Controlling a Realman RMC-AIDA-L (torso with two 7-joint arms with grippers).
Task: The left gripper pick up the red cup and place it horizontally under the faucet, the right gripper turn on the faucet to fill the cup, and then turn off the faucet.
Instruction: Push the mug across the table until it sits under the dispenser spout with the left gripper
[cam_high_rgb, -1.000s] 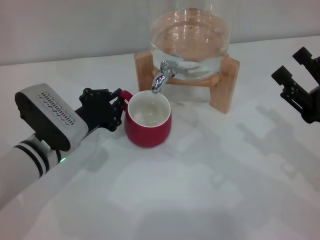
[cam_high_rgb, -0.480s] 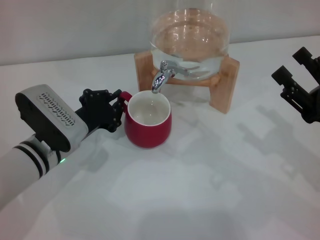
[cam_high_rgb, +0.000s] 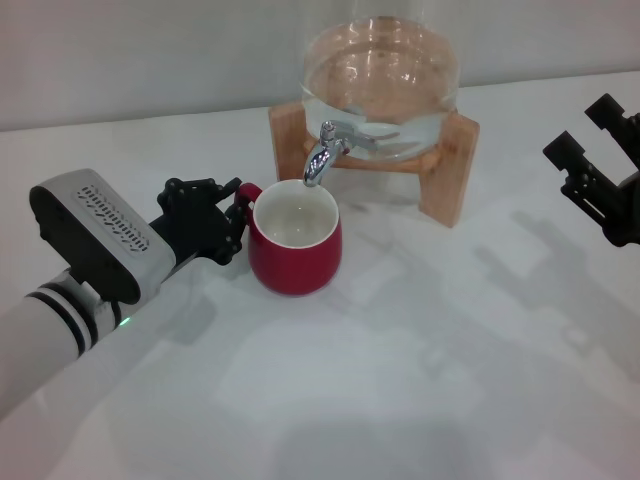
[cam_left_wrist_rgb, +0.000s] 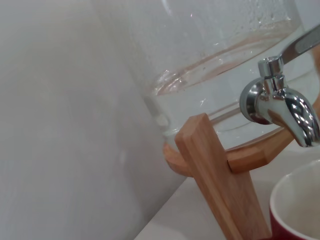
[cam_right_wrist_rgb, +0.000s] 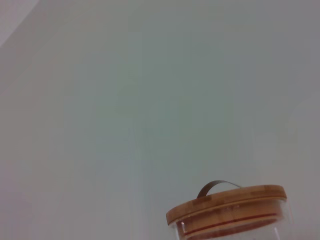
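Observation:
The red cup (cam_high_rgb: 295, 262) stands upright on the white table, its white inside open to the top, directly below the spout of the chrome faucet (cam_high_rgb: 320, 155). My left gripper (cam_high_rgb: 236, 214) reaches in from the left and is shut on the cup's small red handle. In the left wrist view the faucet (cam_left_wrist_rgb: 280, 105) hangs just above the cup's rim (cam_left_wrist_rgb: 300, 200). No water shows at the spout. My right gripper (cam_high_rgb: 592, 135) hovers open at the far right edge, well away from the faucet.
The glass water dispenser (cam_high_rgb: 380, 80), part full, rests on a wooden stand (cam_high_rgb: 450, 170) at the back of the table. Its wooden lid (cam_right_wrist_rgb: 227, 205) shows in the right wrist view. A pale wall runs behind it.
The cup and my left gripper have edged very slightly to the left. The right arm has not moved.

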